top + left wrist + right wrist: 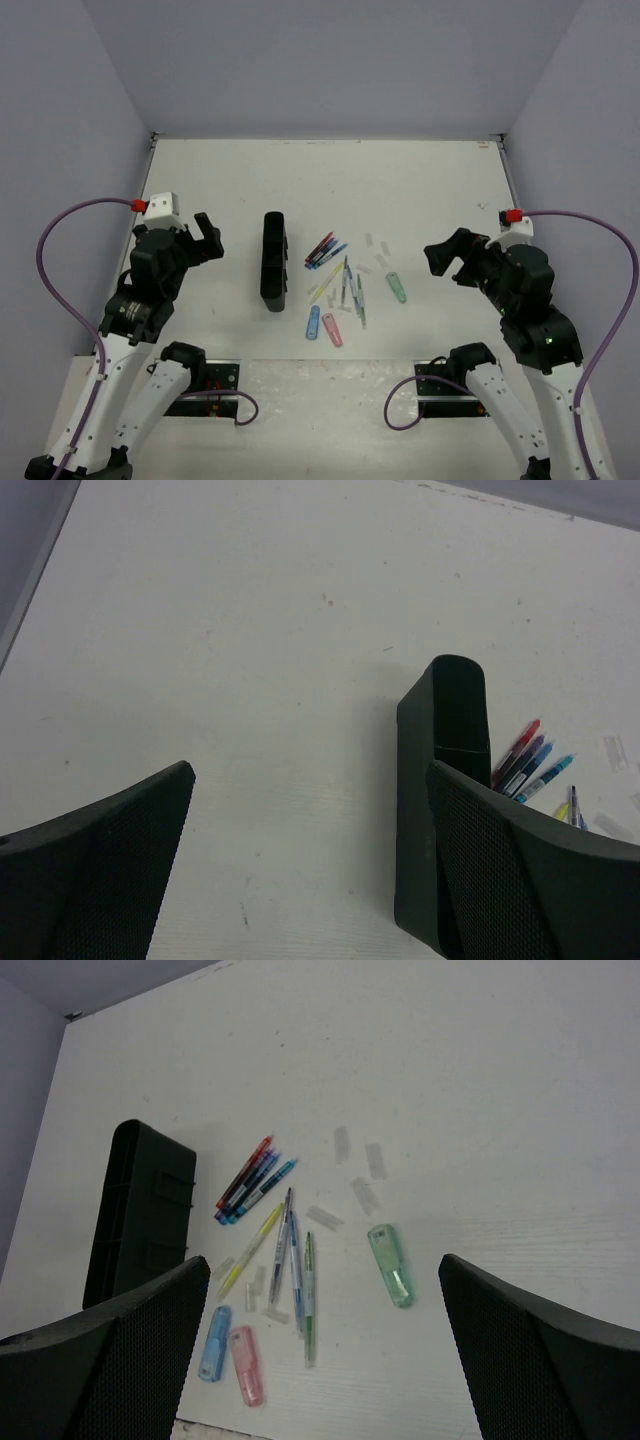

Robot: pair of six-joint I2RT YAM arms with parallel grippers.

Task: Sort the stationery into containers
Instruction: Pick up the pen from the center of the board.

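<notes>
A narrow black plastic organiser (274, 260) of joined square compartments, seemingly empty, is set on the matte white table (420, 190). Slim pens (335, 275) and 3 chunky translucent pieces (332, 329) are scattered just beside it. The left pincer (208, 240) and right pincer (447, 258) are held released.

White scuffed table (400, 190), plain grey-lilac walls (330, 60) on three sides

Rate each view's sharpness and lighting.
Top external: even soft light, faint shadows, stationery small but sharp. Left wrist: left fingers dark and blurred, organiser crisp. Right wrist: right fingers blurred too, pens in focus, no glare.
</notes>
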